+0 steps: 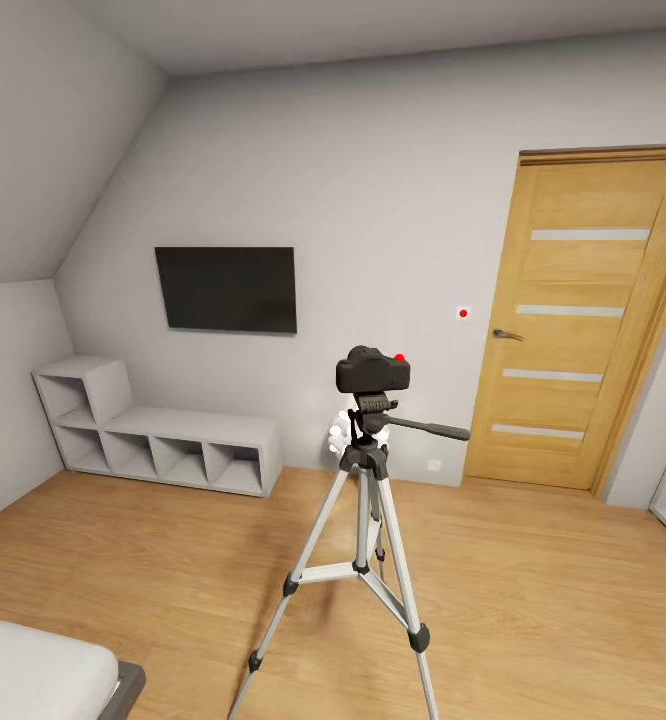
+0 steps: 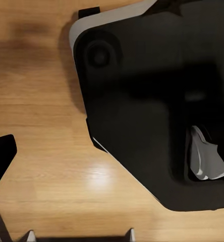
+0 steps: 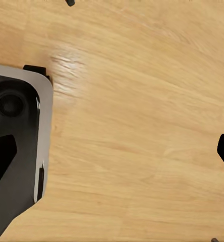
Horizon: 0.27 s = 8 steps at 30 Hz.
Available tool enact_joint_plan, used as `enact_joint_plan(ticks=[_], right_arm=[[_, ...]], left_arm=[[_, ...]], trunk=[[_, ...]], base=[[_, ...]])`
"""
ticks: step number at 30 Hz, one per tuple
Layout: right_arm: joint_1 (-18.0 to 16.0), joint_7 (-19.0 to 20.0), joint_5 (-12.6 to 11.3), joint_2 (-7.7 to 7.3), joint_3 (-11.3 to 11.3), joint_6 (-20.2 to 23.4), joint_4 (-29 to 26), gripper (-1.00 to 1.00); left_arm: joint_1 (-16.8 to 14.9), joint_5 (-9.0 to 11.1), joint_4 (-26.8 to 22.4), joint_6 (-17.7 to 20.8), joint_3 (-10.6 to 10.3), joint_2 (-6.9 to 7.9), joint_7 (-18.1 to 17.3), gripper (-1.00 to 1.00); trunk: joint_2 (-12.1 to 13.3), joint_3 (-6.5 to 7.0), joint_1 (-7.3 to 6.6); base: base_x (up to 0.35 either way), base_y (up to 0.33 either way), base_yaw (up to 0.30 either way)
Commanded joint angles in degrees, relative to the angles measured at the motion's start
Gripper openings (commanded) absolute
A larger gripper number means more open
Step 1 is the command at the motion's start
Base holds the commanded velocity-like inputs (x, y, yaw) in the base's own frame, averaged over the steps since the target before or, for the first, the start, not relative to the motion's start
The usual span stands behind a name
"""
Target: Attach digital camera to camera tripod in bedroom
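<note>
In the head view the digital camera (image 1: 373, 372), matte black with a red button (image 1: 400, 357) on top, sits on the black head of the camera tripod (image 1: 365, 500). The tripod stands on the wood floor with its silver legs spread, and its pan handle (image 1: 433, 430) points right. My left gripper (image 2: 112, 161) hangs over the floor and my own dark base; one black fingertip (image 2: 2, 156) stands far out at the frame edge. My right gripper (image 3: 117, 156) is open over bare floor, with a fingertip (image 3: 1, 156) at each side and nothing between them.
A small white object (image 1: 339, 432) stands behind the tripod. A wall TV (image 1: 226, 288) and a low grey shelf unit (image 1: 153, 430) are at the back left, a wooden door (image 1: 583, 330) at the right, and a bed corner (image 1: 43, 670) near left. My base (image 3: 16, 151) is below both grippers.
</note>
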Motion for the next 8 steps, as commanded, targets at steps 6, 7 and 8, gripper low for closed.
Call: enact_joint_plan(ticks=[6, 7, 8], right_arm=[[-0.02, 0.00, -0.28, 0.03, 0.36, -0.25, 0.13, 1.00], [-0.02, 0.00, -0.28, 0.03, 0.36, -0.25, 0.13, 1.00], [-0.02, 0.00, -0.28, 0.04, 0.36, -0.25, 0.13, 1.00]], left_arm=[[0.00, -0.50, -0.09, 0.09, 0.30, 0.48, -0.19, 1.00], [0.00, -0.48, -0.09, 0.08, 0.32, 0.57, -0.18, 1.00], [0.00, -0.44, -0.09, 0.05, 0.38, 0.98, 0.56, 1.00]], trunk=[[-0.04, -0.02, 0.02], [-0.04, -0.02, 0.02], [-0.04, -0.02, 0.02]], base=[[0.000, 0.000, 0.000], [0.000, 0.000, 0.000], [0.000, 0.000, 0.000]])
